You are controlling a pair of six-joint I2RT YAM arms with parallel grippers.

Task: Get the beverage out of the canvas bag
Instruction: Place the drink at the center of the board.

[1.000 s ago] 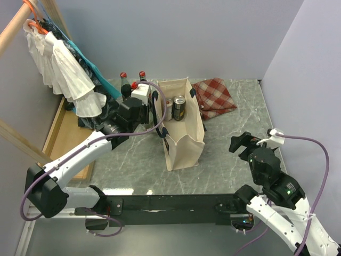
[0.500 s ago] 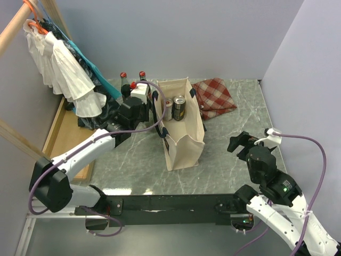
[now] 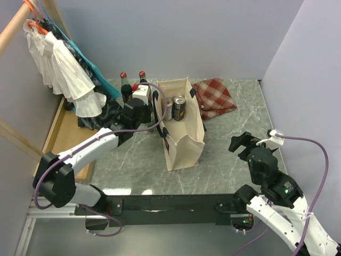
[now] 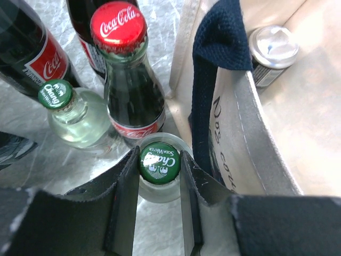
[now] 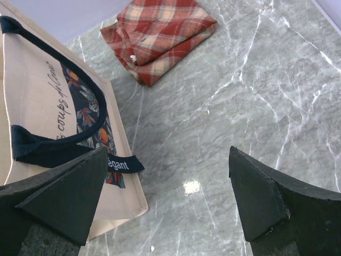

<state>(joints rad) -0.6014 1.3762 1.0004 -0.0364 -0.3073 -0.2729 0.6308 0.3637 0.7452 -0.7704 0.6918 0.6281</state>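
Over the last second the left gripper (image 4: 160, 156) has been shifted only slightly and kept clenched on a green-capped bottle (image 4: 159, 166). The bottle is held outside the bag (image 4: 266, 133), just left of its wall and beside a Coke bottle (image 4: 125, 90), so this drink is judged already removed and only to be set down. Two cans (image 3: 176, 108) are seen in the bag. The right gripper (image 5: 169, 157) is held released above the table (image 5: 240, 80). The held bottle's base is hidden, so contact with the table cannot be told.

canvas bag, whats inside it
Inside the tall cream canvas bag are two drink cans: a dark gold-banded can and a paler can. The bag's near floor is hidden by its wall.
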